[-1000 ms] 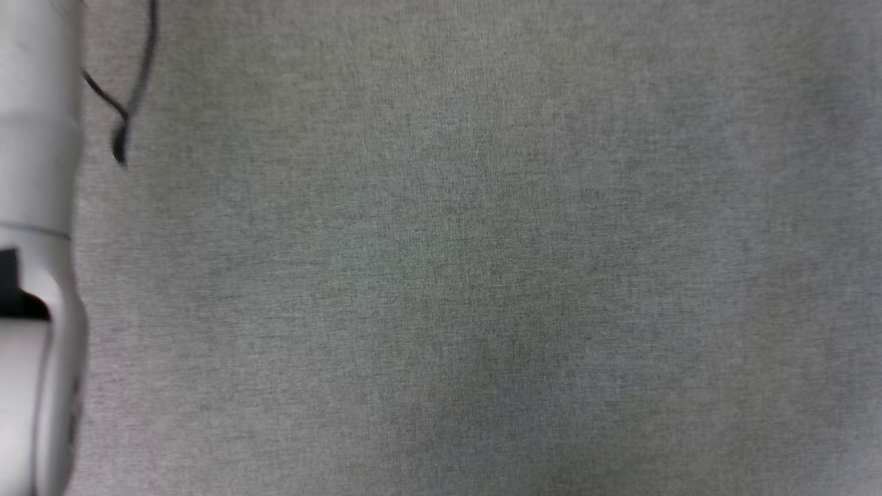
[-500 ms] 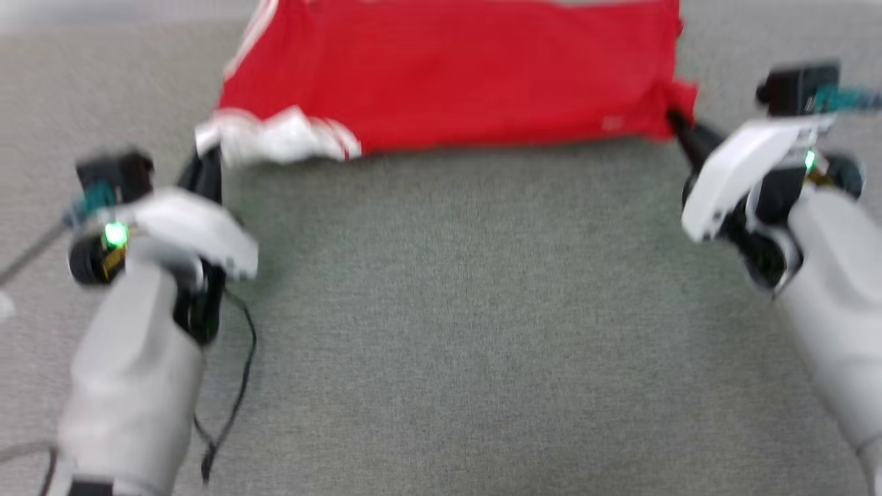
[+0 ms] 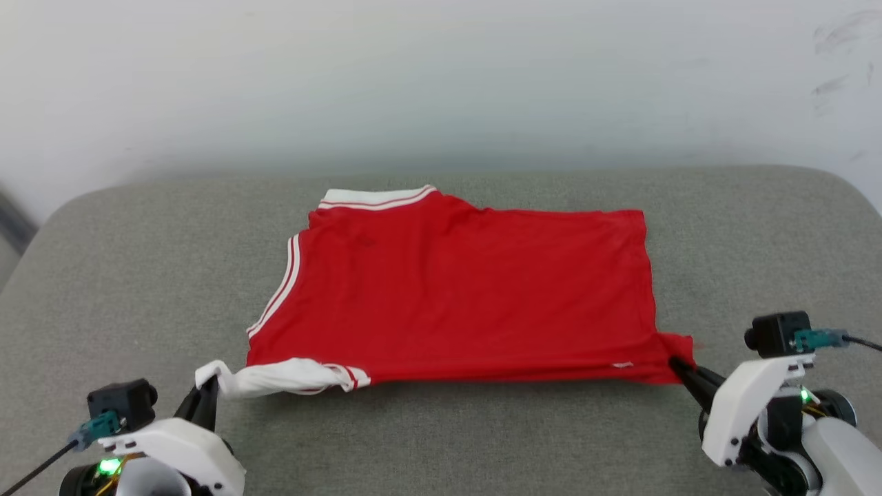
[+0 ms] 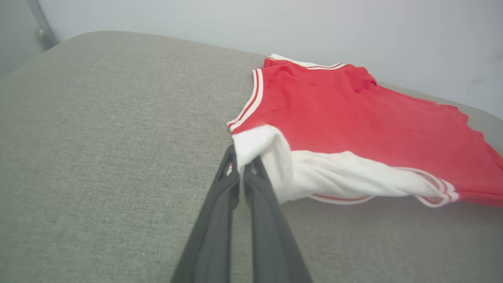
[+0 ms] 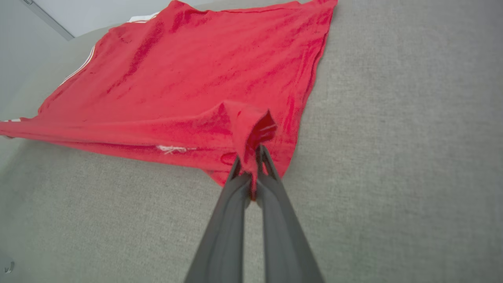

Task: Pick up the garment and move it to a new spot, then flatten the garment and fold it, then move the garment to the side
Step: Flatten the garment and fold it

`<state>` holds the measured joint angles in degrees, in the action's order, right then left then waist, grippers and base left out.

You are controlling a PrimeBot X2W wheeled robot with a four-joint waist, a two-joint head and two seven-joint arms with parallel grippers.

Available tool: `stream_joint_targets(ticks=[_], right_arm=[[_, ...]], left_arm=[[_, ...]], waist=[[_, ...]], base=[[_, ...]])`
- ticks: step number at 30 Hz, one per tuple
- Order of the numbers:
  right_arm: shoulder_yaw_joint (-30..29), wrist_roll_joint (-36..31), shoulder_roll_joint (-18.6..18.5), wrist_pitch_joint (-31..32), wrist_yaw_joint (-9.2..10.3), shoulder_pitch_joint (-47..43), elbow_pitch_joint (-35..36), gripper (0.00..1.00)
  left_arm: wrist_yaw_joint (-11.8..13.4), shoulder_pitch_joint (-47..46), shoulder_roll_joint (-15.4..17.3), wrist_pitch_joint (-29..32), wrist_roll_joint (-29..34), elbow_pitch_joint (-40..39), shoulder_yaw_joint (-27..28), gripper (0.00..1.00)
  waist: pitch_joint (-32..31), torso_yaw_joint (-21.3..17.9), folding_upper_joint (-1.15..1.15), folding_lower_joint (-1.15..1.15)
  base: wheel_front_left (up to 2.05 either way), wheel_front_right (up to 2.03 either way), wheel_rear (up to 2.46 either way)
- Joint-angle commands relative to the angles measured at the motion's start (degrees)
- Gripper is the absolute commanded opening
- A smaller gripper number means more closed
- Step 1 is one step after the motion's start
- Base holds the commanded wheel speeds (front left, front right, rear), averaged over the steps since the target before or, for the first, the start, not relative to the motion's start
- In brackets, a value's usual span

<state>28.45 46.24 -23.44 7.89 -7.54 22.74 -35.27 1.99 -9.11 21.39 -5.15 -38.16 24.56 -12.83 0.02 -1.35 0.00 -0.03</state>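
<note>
We see: grey cushion (image 3: 441,441), pale wall (image 3: 441,83) at far side | garment (image 3: 455,289) spread flat | left gripper (image 3: 207,387) clamped on near-left sleeve | right gripper (image 3: 680,366) clamped on near-right corner

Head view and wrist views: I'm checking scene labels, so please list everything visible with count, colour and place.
jersey: 1, red with striped trim and a white sleeve, spread mid-cushion.
cushion: 1, grey fabric, under the jersey.
wall: 1, pale, behind the cushion.
left gripper: 1, white with dark jaws, lower left, shut on the sleeve.
right gripper: 1, white with dark jaws, lower right, shut on the jersey's near red corner.
</note>
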Motion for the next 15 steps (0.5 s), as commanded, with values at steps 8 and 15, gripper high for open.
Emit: stream_joint_targets(ticks=[8,15], right_arm=[[-11.75,-5.54,-1.52,10.03,0.10,-16.68,15.07,0.00],[-22.97,-12.86,4.57,21.44,0.08,-22.72,27.68,0.00]], left_arm=[[11.16,17.29,6.03,12.46,-0.31,-30.45,1.93,0.00],[14.32,17.62,8.00,17.99,0.07,-42.12,1.73,0.00]], waist=[[-3.62,0.43,0.00,0.03],[-1.99,-0.02,0.00,0.03]], base=[[0.00,0.00,0.00],[0.00,0.00,0.00]])
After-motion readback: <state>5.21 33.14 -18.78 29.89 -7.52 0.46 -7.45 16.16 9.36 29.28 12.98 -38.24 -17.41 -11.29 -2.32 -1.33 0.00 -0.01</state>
